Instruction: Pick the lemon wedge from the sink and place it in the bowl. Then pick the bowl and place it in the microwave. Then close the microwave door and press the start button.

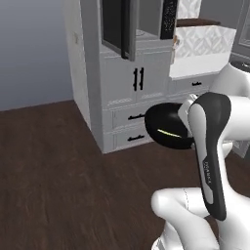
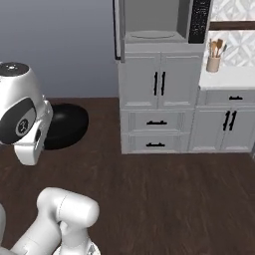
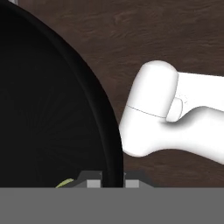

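Note:
The glossy black bowl [image 1: 163,124] hangs in the air over the floor, in front of the cabinet drawers. It also shows at the left of the right base view [image 2: 67,124]. In the hand view my gripper [image 3: 113,180] is shut on the bowl's rim [image 3: 105,118], one fingertip inside and one outside. The pale lemon wedge [image 1: 169,133] lies inside the bowl, and a sliver of the wedge [image 3: 65,183] peeks out by the inner finger. Up in the cabinet, the microwave [image 2: 152,20] stands with its door [image 1: 117,27] swung open. The sink is out of view.
Grey cabinets with black handles [image 2: 159,82] and drawers [image 2: 157,122] stand below the microwave. A pale counter [image 2: 226,77] to the right carries a holder of wooden utensils [image 2: 213,60]. Dark wood floor [image 2: 164,199] spreads between me and the cabinets.

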